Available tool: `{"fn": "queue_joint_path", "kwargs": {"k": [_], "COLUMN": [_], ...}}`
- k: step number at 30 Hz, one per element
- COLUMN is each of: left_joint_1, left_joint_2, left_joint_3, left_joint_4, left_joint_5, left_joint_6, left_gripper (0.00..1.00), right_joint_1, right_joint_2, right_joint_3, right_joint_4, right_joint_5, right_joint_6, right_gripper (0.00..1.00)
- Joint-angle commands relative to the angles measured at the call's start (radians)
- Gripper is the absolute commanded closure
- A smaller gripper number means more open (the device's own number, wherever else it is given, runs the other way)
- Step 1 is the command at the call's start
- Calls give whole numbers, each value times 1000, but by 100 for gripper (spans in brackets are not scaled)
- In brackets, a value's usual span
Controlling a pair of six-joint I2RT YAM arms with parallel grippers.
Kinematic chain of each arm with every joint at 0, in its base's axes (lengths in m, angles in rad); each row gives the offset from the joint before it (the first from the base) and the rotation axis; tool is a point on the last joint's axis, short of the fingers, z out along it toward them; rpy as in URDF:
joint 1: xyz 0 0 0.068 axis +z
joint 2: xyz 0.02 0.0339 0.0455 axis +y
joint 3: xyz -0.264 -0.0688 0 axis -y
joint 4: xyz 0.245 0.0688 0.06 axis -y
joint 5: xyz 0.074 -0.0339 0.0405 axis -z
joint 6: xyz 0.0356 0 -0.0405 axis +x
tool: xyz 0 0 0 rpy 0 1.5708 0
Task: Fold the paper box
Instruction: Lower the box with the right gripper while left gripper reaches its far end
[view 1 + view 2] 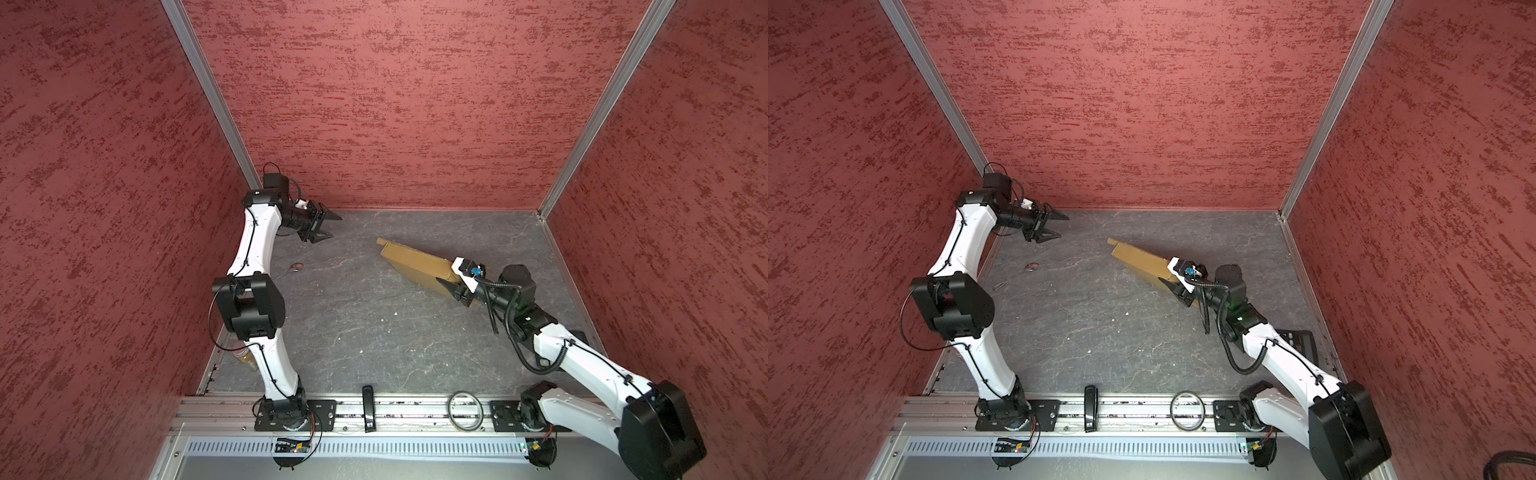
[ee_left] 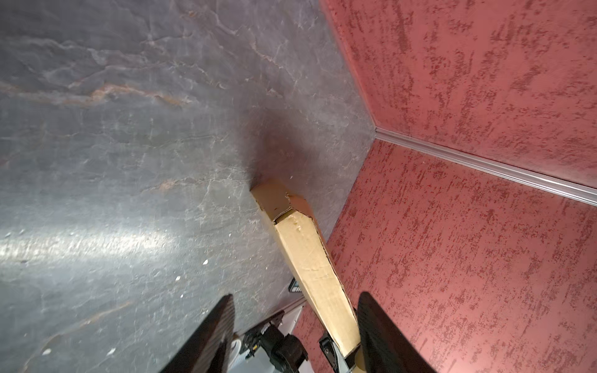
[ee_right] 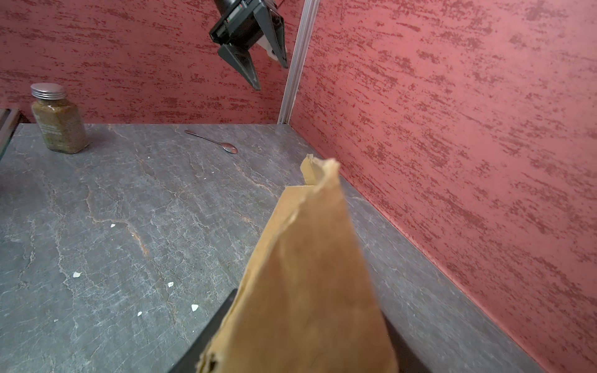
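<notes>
The paper box (image 1: 415,262) (image 1: 1142,259) is a flat brown cardboard mailer, still open at its far end and held on edge over the right back of the table. My right gripper (image 1: 451,276) (image 1: 1169,274) (image 3: 303,336) is shut on its near end, one finger on each broad face. The box (image 3: 307,274) stretches away from this gripper, with a frayed far corner. Whether that far end touches the table I cannot tell. My left gripper (image 1: 336,227) (image 1: 1064,227) (image 3: 271,77) hangs open and empty near the back left corner, well apart from the box (image 2: 307,255).
A spoon (image 1: 296,267) (image 3: 223,145) lies at the left side of the grey table (image 1: 374,332). A spice jar (image 3: 59,119) stands at the front left by the left arm. A ring (image 1: 465,409) and a black bar (image 1: 368,407) sit on the front rail. Red walls close three sides.
</notes>
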Motion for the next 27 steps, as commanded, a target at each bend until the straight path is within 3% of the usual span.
{"fn": "queue_joint_path", "kwargs": {"k": [1, 10, 17, 22, 27], "left_joint_1": [-25, -130, -154, -180, -236], "left_joint_2": [10, 125, 171, 159, 89], "left_joint_3": [-16, 91, 129, 125, 20], "left_joint_4": [185, 223, 294, 260, 250], "left_joint_5": [-48, -80, -24, -42, -134], "left_joint_6": [-1, 191, 316, 486, 714], "left_gripper": [38, 39, 41, 43, 43], "right_joint_1": [-10, -31, -49, -69, -86], "right_joint_2": [-3, -5, 7, 21, 41], "right_joint_3": [-32, -60, -96, -119, -114], "right_joint_4": [-47, -66, -47, -21, -32], "right_joint_5": [50, 83, 77, 61, 41], "right_joint_6": [62, 113, 145, 155, 160], "right_gripper": [47, 47, 47, 47, 47]}}
